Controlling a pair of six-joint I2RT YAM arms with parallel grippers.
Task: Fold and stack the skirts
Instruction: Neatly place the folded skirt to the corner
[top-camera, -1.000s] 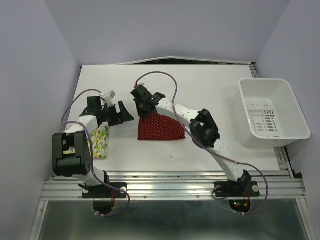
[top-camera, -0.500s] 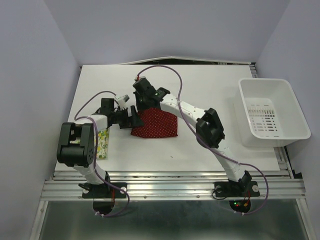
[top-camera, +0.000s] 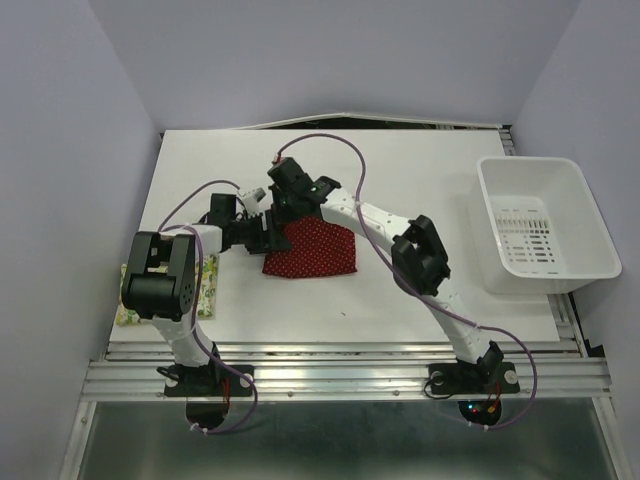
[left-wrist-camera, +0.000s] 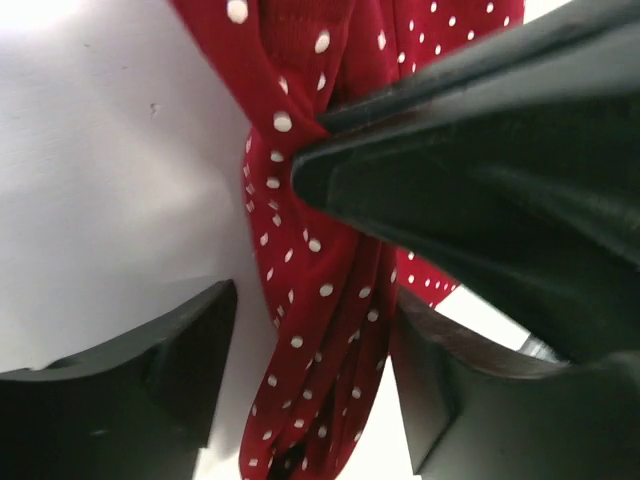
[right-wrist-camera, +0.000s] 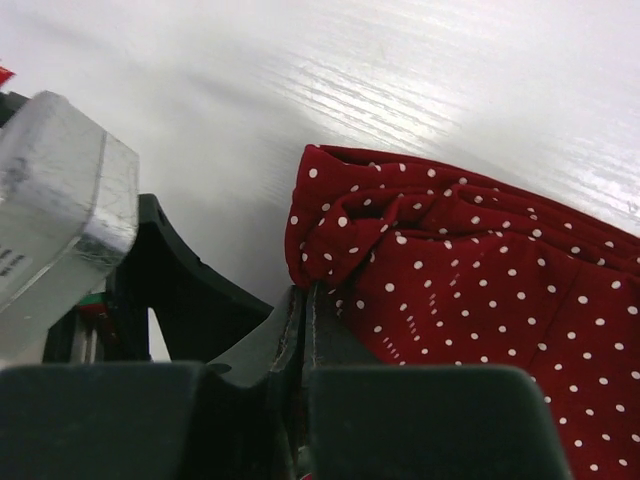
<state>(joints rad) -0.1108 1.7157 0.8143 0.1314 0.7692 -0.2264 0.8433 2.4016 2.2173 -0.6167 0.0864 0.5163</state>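
Note:
The dark red polka-dot skirt lies bunched at the table's middle. My right gripper is shut on its upper left corner; the right wrist view shows the jaws pinched on a fold of the skirt. My left gripper is at the skirt's left edge, open, with a hanging fold of red fabric between its fingers. The right gripper's dark finger sits close above. The lemon-print skirt lies at the front left, partly hidden by the left arm.
A white plastic bin stands at the table's right edge. The left arm's base rises over the front left corner. Purple cables loop above both arms. Walls close in on the left, the back and the right.
My left gripper has moved right to the red skirt's left edge and now straddles a fold. The right gripper has lifted the skirt's corner a little.

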